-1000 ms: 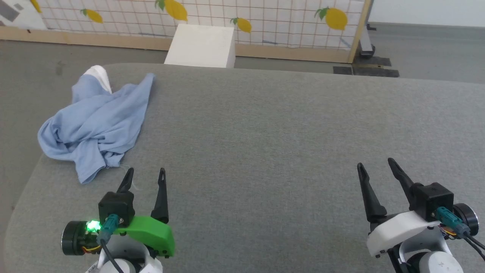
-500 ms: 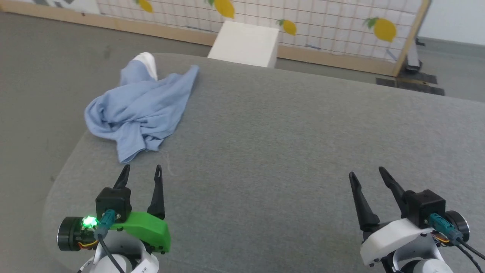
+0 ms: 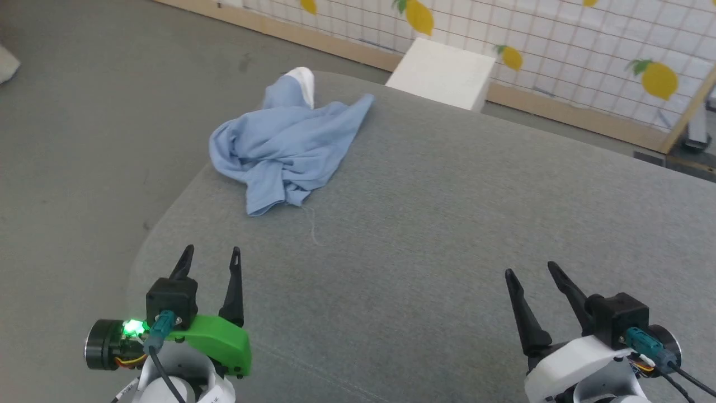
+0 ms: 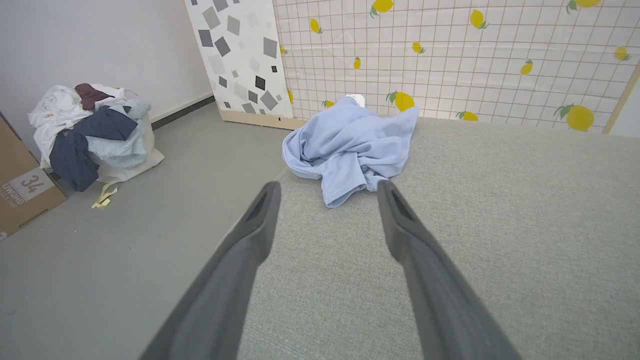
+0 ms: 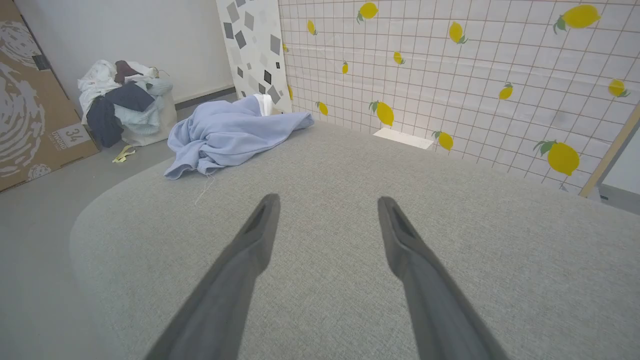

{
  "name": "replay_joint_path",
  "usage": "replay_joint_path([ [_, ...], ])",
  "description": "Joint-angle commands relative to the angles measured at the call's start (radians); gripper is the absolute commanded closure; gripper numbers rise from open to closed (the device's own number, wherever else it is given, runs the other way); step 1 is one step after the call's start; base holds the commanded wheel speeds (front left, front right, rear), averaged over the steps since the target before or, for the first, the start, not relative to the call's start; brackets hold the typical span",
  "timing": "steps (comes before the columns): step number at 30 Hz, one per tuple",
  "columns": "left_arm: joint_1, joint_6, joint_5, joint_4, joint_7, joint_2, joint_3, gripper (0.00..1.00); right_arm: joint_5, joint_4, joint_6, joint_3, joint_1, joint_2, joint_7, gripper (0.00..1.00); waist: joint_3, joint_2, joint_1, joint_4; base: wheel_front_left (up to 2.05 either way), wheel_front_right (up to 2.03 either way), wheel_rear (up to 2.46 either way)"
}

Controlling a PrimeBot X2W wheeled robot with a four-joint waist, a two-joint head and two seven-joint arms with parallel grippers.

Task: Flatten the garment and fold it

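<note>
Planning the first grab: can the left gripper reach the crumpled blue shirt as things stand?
Probably yes: the left gripper is open, the shirt lies ahead near the table edge, and nothing stands between them.

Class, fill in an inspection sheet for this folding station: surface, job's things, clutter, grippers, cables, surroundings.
Surface: grey fabric table, smooth.
Job's things: light blue garment, crumpled at the table's far left corner, not yet flattened.
Clutter: loose thread beside the garment.
Grippers: left gripper and right gripper open, empty, apart from the garment.
Cables: left wrist cable, right wrist cable, teal plugs.
Surroundings: lemon-print screen, white box, laundry pile, cardboard box.
</note>
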Motion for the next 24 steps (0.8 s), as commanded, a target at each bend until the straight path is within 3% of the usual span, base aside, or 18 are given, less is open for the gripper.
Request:
replay_joint_path([
  [1, -0.018, 0.005, 0.0, 0.001, 0.0, 0.006, -0.004, 0.0, 0.006, -0.006, -0.002, 0.002, 0.011, 0.001, 0.0, 0.0, -0.004, 0.0, 0.0, 0.041, 0.0, 0.0, 0.0],
  [24, -0.023, 0.017, -0.044, -0.005, 0.003, 0.0, -0.011, 0.0, 0.013, -0.02, -0.002, -0.012, 0.004, 0.001, 0.005, 0.0, 0.026, 0.0, 0.0, 0.051, 0.0, 0.0, 0.0],
])
